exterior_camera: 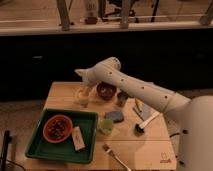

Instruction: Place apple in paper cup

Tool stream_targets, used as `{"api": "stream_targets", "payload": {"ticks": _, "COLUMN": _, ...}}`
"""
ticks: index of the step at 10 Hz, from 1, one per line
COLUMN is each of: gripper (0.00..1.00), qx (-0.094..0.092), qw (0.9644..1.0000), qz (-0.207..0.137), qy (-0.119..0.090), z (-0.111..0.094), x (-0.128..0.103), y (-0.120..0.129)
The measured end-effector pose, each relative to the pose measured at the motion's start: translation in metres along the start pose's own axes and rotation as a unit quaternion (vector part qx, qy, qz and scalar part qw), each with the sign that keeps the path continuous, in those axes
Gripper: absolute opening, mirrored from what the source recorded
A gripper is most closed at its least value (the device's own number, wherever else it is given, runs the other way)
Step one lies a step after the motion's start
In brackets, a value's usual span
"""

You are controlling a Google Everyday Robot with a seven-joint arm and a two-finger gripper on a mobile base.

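1. tray (50, 151), green, on left front part of wooden table (62, 95); inside it, red-orange bowl (46, 129) with dark contents, and just right of that, tan block (78, 138) lying flat on tray floor.
2. paper cup (81, 101), pale and upright, behind tray's right rear corner, near table's rear edge and apart from tray.
3. gripper (85, 88) directly above paper cup, pointing down, tip well above cup's mouth; cannot tell how wide it stands, nor whether anything is gripped.
4. apple (84, 93): only a small orange-yellow patch below gripper's tip, level with cup's rim; cannot tell whether held or already resting inside cup.
5. dark red bowl (106, 92) just right of paper cup, partly under arm (125, 82).
6. green cup (105, 126), translucent, nearer front, just right of tray; blue-grey pad (116, 116) just behind it on right.
7. fork (116, 156) near front edge, lying diagonally.
8. dark grey cup (121, 98), small, close beside dark red bowl on its right.
9. white arm bending above dark red bowl, then sloping down to right over table toward white body at right edge.
10. yellow piece (139, 105), elongated, on right side, partly hidden by arm; in front of it, brush (145, 122) with pale handle and dark head toward front.
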Motion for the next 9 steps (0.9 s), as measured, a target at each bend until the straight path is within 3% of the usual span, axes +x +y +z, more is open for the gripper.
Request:
{"api": "stream_targets", "payload": {"ticks": 6, "gripper": 0.8, "qx": -0.024, "qw": 0.9997, "qz": 0.0, "qy": -0.001, "z": -0.0087, "x": 0.0054, "y": 0.0048}}
{"api": "stream_targets", "payload": {"ticks": 9, "gripper": 0.8, "qx": -0.024, "qw": 0.9997, "qz": -0.001, "qy": -0.002, "z": -0.0081, "x": 0.0044, "y": 0.0049}}
